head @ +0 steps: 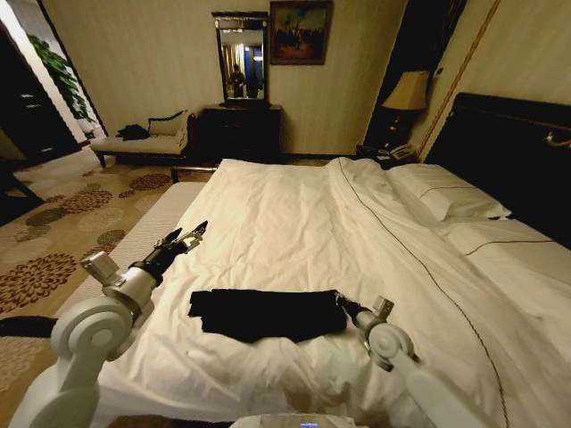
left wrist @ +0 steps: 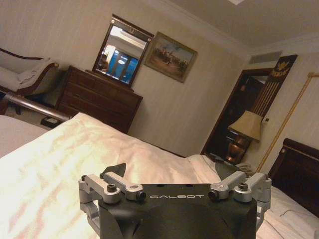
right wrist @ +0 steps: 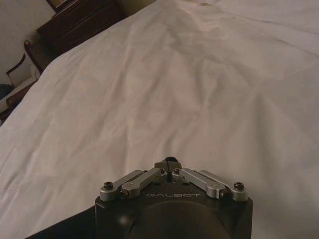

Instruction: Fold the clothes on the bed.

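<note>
Head view: black shirt (head: 268, 314) folded into a long flat band, lying crosswise on the near part of the white bed (head: 294, 214), well short of the pillows (head: 446, 192) by the dark headboard (head: 508, 147). Lettering not visible on the folded cloth.

Right gripper (head: 343, 304) low on the duvet, at the shirt's right end and touching it or just beside it (contact not resolvable). Jaws drawn together, as the right wrist view confirms: fingers (right wrist: 172, 163) meeting at a single point above the gripper body, white duvet (right wrist: 174, 89) beyond, a sliver of dark cloth (right wrist: 60, 230) at the lower edge of that picture beside the body.

Left gripper (head: 194, 232) raised clear of the bed, off the shirt's left end and well apart from it, pointing up the bed toward the far wall. Jaws spread: two dark fingertips (head: 201, 226) seen apart in the head view; in the left wrist view, linkages splayed wide to either side of the body, nothing between them.

Background: dresser (head: 239, 132) with mirror (head: 242, 58) and painting (head: 301, 32) on the far wall, chaise (head: 143, 138) to the left, lamp (head: 408, 92) beside the headboard.
</note>
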